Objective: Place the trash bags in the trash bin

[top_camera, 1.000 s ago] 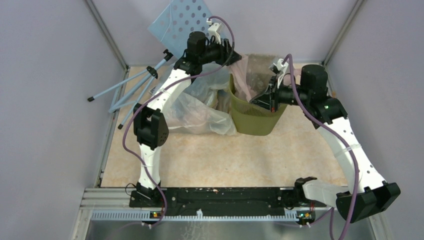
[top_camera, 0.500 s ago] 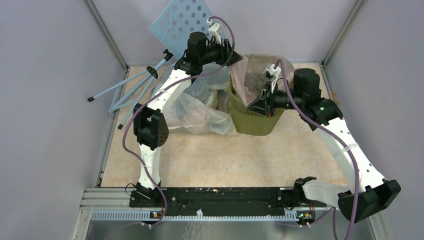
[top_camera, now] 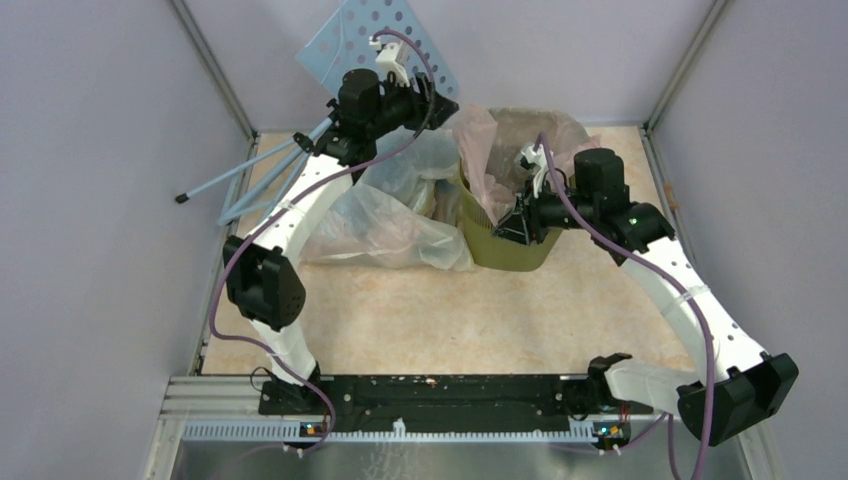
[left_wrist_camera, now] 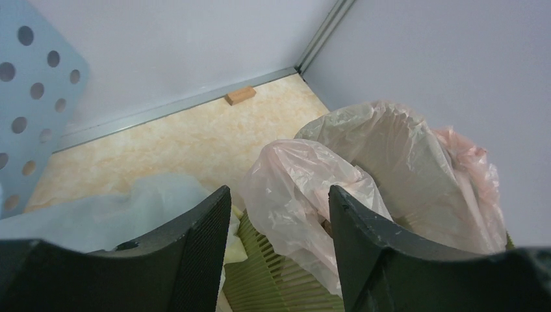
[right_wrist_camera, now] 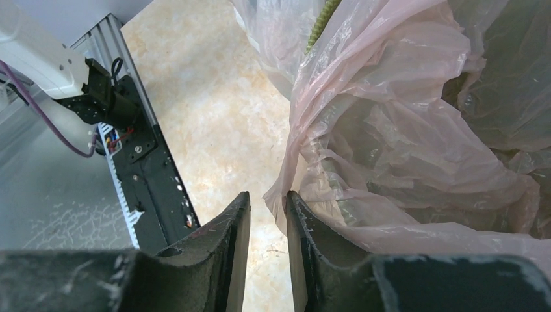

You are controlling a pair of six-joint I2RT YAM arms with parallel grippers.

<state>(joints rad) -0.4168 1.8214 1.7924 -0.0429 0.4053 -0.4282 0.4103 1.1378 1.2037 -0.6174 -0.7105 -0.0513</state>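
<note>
pink bag (top_camera: 478,140) drapes bin (top_camera: 505,250); left fingers (left_wrist_camera: 195,253) wide, empty (blue board (top_camera: 360,45) beside); right fingers (right_wrist_camera: 221,253) near-closed, grip unclear.

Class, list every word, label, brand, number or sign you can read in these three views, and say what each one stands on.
No text can be read in any view.
The pink trash bag, the green trash bin and the blue perforated board show no print.
Any markings on the base rail are too small to tell.
</note>
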